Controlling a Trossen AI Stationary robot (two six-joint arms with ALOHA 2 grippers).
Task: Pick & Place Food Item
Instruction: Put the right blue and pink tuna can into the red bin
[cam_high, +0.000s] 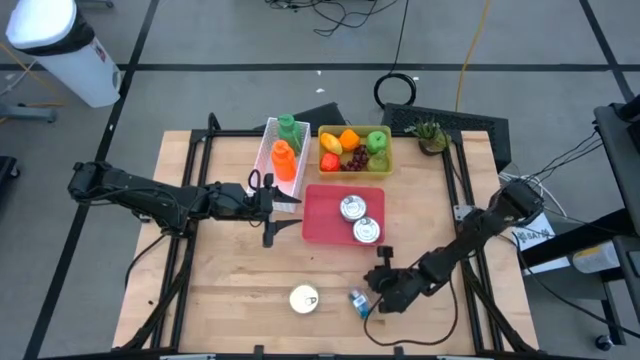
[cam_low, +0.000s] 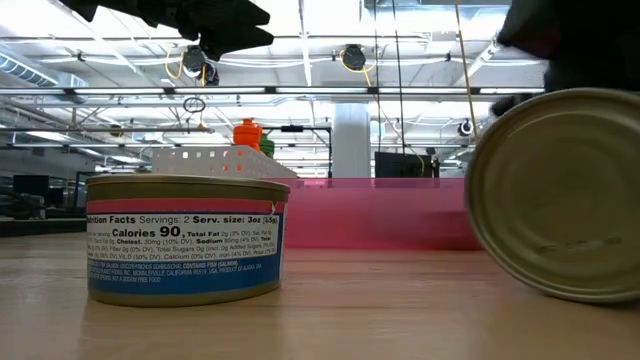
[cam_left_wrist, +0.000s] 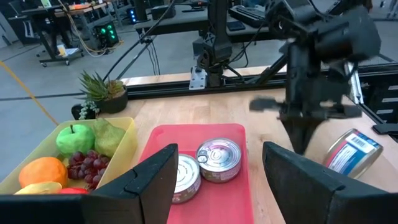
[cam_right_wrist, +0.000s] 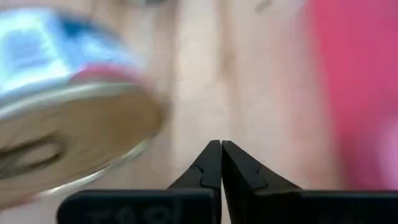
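Right gripper (cam_high: 377, 297), fingers pressed together and empty, sits beside tipped blue-labelled tin can (cam_high: 358, 300) near table's front edge; left gripper (cam_high: 272, 205) gapes empty beside pink tray (cam_high: 318, 215).

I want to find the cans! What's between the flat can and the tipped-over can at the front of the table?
Only bare wooden table lies between the upright can and the tipped can, as the high view shows.
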